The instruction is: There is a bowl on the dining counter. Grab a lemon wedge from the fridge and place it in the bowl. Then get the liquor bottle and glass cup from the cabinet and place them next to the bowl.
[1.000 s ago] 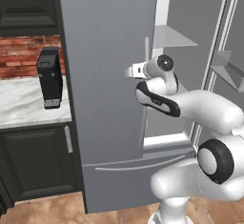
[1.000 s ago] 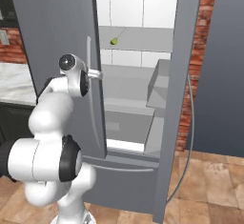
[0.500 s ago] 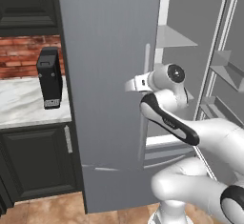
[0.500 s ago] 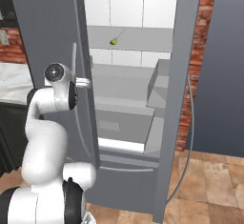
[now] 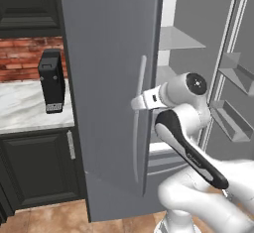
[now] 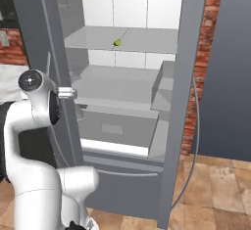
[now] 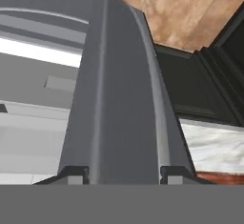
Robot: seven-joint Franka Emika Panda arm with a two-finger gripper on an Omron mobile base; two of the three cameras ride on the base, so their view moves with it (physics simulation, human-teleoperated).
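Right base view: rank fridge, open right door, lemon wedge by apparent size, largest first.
1. fridge, spans most of the frame
2. open right door, cut by the frame edge and nearer the camera, so its rank is unsure
3. lemon wedge, a tiny speck on the shelf

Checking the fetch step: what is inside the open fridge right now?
A small lemon wedge lies on an upper shelf of the fridge, with bare shelves and a drawer below. The left door hides part of the inside; drawer contents cannot be seen.

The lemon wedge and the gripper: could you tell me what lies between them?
In the right base view, the open fridge door's edge and bare shelf separate the gripper from the lemon wedge.
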